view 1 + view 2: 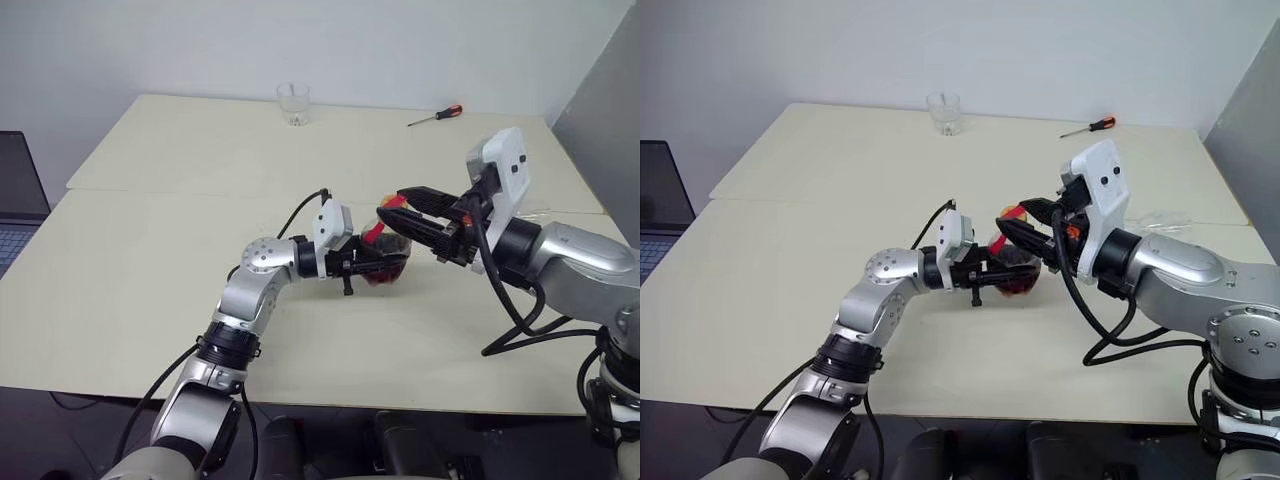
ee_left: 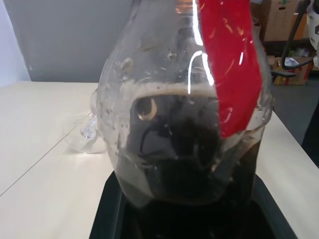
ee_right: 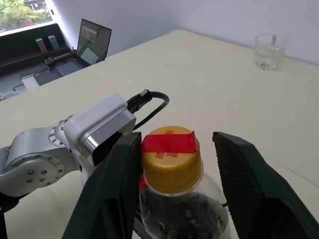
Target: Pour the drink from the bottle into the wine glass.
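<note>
A: Farther from the head camera is the left gripper (image 1: 375,266), closed around the body of the bottle (image 1: 390,262) and holding it upright near the middle of the table (image 1: 150,260).

B: And the other one?

A: The right gripper (image 3: 174,164) straddles the yellow-orange cap (image 3: 170,158). One black finger (image 3: 117,184) touches the cap's side; the other (image 3: 244,184) stands apart. So the jaws are part open, not yet clamped on it.

B: The drink (image 2: 184,164)?

A: Dark, filling the lower half of the bottle, foam ring on top.

B: What could go wrong?

A: I'd judge the cap grip the weak point. If the jaws close off-centre, they may slip on the cap or twist the whole bottle in the left grip. Squeezing the soft plastic once the cap loosens could push cola out.

B: Where's the wine glass (image 1: 1165,218)?

A: At about two o'clock from the bottle, a clear shape near the table's right edge; it appears to lie on its side, though I can't be sure. If so, pouring can't start until it stands.

B: Anything else?

A: A tumbler (image 1: 294,104) at eleven o'clock by the far edge, a screwdriver (image 1: 436,116) at one o'clock, a laptop (image 3: 92,42) off the left side. None blocks the path.
</note>
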Controlling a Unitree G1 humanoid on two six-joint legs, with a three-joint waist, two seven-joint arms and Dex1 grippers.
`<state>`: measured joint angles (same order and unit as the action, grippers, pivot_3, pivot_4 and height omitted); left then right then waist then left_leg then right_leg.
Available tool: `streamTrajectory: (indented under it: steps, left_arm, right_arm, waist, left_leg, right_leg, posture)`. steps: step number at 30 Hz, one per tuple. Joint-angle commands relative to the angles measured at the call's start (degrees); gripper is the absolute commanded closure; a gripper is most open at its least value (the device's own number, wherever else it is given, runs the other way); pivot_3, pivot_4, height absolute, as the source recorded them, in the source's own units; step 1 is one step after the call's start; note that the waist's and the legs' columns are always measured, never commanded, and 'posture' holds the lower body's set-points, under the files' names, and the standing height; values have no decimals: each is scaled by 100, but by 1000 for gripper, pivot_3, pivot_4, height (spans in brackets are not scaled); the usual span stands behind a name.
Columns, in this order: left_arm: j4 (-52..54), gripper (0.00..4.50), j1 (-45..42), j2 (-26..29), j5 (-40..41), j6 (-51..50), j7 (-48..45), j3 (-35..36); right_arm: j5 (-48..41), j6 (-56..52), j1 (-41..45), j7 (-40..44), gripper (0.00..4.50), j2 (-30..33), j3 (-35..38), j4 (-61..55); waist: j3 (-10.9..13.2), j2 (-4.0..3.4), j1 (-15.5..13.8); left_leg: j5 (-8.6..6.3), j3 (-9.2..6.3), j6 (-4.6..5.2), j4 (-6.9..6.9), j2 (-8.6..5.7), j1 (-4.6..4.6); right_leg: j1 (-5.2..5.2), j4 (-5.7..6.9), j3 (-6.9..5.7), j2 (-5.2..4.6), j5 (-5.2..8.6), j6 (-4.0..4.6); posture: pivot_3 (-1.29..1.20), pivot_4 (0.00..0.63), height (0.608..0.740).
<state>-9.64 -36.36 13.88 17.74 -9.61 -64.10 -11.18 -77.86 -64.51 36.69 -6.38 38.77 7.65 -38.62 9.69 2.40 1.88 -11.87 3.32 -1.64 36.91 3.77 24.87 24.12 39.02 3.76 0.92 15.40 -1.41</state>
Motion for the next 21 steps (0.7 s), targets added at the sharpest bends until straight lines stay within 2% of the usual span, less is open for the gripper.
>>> streamTrajectory:
  steps: [1,7,9,12,19,21]
  left_arm:
    - [84,3441,-176,-44,32,158,-11,10]
    - [108,3441,-181,-97,39,142,7,5]
    - [121,3441,-190,-121,53,126,0,1]
    - [148,3450,-193,-139,63,103,-9,0]
    - [302,3456,-160,-153,170,-47,-32,20]
    - [342,3457,-151,-169,211,-108,-61,15]
  right_arm:
    - [-99,207,121,27,1990,81,6,-87]
    - [-88,271,91,25,1990,131,-56,-78]
    - [-94,306,49,12,2365,122,-72,-42]
    - [-57,328,-11,51,3235,139,-99,-24]
    - [202,404,-13,597,3256,311,-170,137]
    - [467,546,-31,1486,3256,449,-258,366]
  waist:
    - [0,0,0]
    - [0,0,0]
    - [0,0,0]
    - [0,0,0]
    - [0,0,-1]
    - [0,0,-3]
  left_leg:
    - [0,0,0,0,0,0]
    - [0,0,0,0,0,0]
    - [0,0,0,0,0,0]
    - [0,0,0,0,0,0]
    - [0,1,0,1,-1,0]
    - [0,0,1,1,-1,0]
  right_leg:
    - [0,0,0,0,0,0]
    - [0,0,1,0,0,0]
    - [0,0,0,0,0,0]
    - [0,0,0,0,0,0]
    - [0,0,-1,0,0,-1]
    - [0,0,-1,0,1,-1]
  posture:
    - [0,150,740]
    - [0,150,740]
    - [0,150,740]
    - [0,150,740]
    - [0,150,740]
    - [0,150,740]
